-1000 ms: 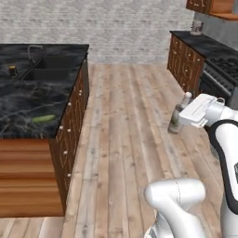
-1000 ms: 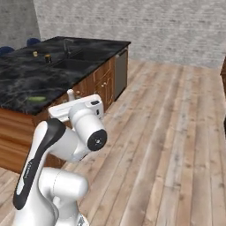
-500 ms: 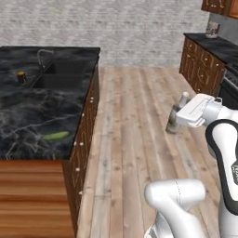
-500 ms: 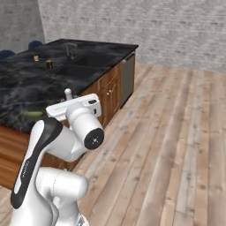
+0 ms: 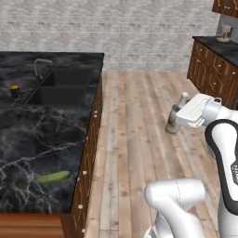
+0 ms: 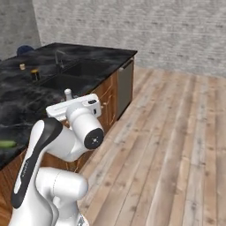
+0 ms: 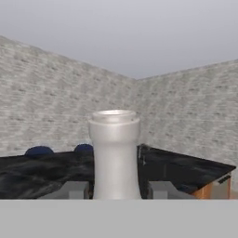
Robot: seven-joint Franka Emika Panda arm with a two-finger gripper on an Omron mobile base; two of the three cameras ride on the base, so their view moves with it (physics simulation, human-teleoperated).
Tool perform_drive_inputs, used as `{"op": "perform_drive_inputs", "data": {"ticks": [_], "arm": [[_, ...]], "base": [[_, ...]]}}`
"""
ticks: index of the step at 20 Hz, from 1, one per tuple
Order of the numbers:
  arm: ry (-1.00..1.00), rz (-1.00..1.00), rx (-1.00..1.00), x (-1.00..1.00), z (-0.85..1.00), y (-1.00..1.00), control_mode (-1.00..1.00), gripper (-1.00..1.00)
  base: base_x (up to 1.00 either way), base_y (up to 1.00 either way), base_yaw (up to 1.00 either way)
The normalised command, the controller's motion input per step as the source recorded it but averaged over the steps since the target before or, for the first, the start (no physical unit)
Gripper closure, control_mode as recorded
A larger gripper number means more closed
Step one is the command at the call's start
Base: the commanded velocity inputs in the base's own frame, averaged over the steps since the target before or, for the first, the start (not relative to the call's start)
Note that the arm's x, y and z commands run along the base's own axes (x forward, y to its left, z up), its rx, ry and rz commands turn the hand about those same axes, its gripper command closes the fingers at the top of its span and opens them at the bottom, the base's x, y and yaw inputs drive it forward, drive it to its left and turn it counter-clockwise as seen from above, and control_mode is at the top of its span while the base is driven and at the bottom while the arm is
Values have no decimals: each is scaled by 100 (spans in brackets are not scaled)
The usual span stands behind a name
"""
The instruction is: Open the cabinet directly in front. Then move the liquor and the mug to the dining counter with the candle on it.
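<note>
My gripper (image 5: pixel 178 121) is shut on the liquor (image 5: pixel 176 116), a slim whitish-grey bottle held upright above the wooden floor. In the hand view its neck (image 7: pixel 114 153) rises between my two fingertips (image 7: pixel 74 189). From the right base camera the bottle top (image 6: pixel 68 93) pokes up behind the hand. The dining counter (image 5: pixel 46 139), a black marble slab with white veins, lies to the left, apart from the bottle. A small black cylinder with a yellow top (image 5: pixel 15 89) stands beside the sink; I cannot tell whether it is the mug or the candle.
A sink (image 5: pixel 60 90) with a faucet (image 5: pixel 42 65) is set in the slab. A green vegetable (image 5: pixel 52 176) lies near its front edge. Dark-blue stools (image 7: pixel 39 150) stand on the far side. A wooden drawer unit (image 5: pixel 209 69) lines the right wall. Bare wooden floor (image 5: pixel 135 121) runs between them.
The whole picture has shifted: the base has moved, and the dining counter now sits closer and more to the front. The bottle stays in the gripper as before.
</note>
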Motion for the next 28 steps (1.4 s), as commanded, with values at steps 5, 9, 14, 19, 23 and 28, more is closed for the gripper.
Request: {"op": "perform_drive_inputs", "data": {"ticks": [5,9,14,19,23,28], "arm": [[0,0,0,0,0,0,100,100],[0,0,0,0,0,0,100,100],[0,0,0,0,0,0,100,100],[0,0,0,0,0,0,100,100],[0,0,0,0,0,0,100,100],[0,0,0,0,0,0,100,100]], "base": [[100,0,6],[100,-2,18],[100,-4,42],[96,-27,67],[100,-8,74],[99,-5,72]]}}
